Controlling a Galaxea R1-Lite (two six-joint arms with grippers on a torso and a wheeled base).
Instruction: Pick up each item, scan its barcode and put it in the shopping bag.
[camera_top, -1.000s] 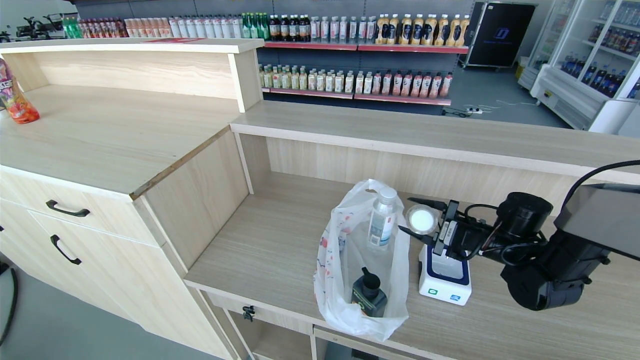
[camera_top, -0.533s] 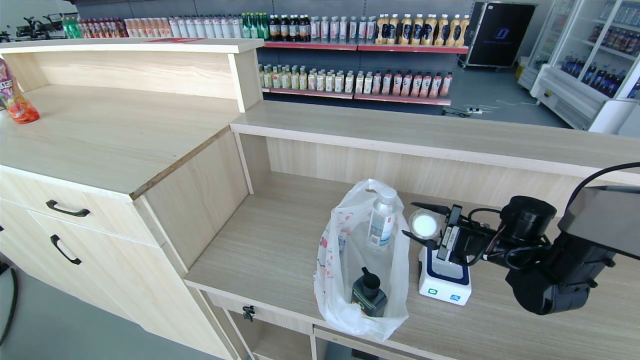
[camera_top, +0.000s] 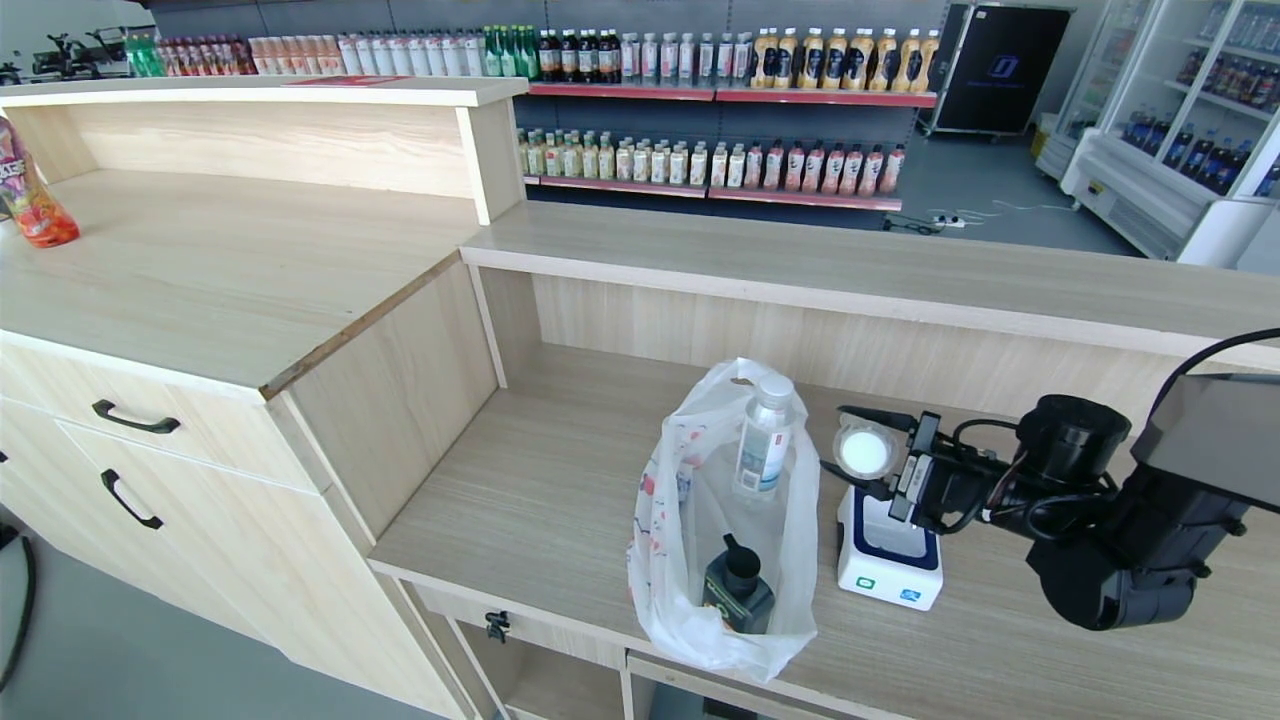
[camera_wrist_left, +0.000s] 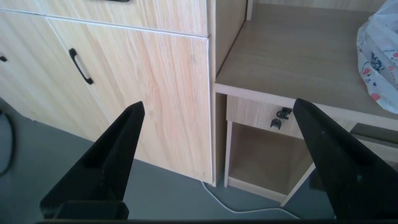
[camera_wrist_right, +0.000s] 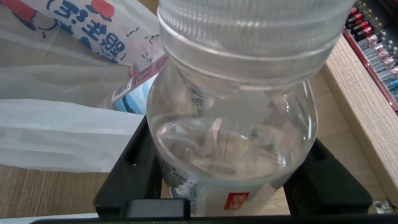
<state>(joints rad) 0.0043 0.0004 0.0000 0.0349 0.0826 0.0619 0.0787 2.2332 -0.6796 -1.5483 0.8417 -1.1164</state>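
My right gripper (camera_top: 840, 440) had its fingers closed around a clear bottle (camera_top: 865, 450), held upright with the white cap pointing up. The grip sat on the body below the neck, and in the wrist view the label ran down between the fingers.

The bottle hung just above the scanner (camera_top: 888, 555), near its window but not touching it. I took the step in hand to be the scan. I could not tell whether the barcode faced down, so to do it well I judged I should roll my wrist slowly, turn the label toward the window and hold level for a moment. The plastic looked thin and smooth, so I wanted a firm squeeze without crushing it.

Just beside the scanner the bag stood open on the counter (camera_top: 540, 500), with an upright bottle (camera_top: 765, 440) and a dark pump bottle (camera_top: 738, 590) already inside. The drop would call for a short carry across and a lowering into the gap between those two, clear of the bag's rim, which might fold in.

My left gripper (camera_wrist_left: 217, 107) hung wide open and empty, out in front of the cabinet (camera_wrist_left: 155, 74).
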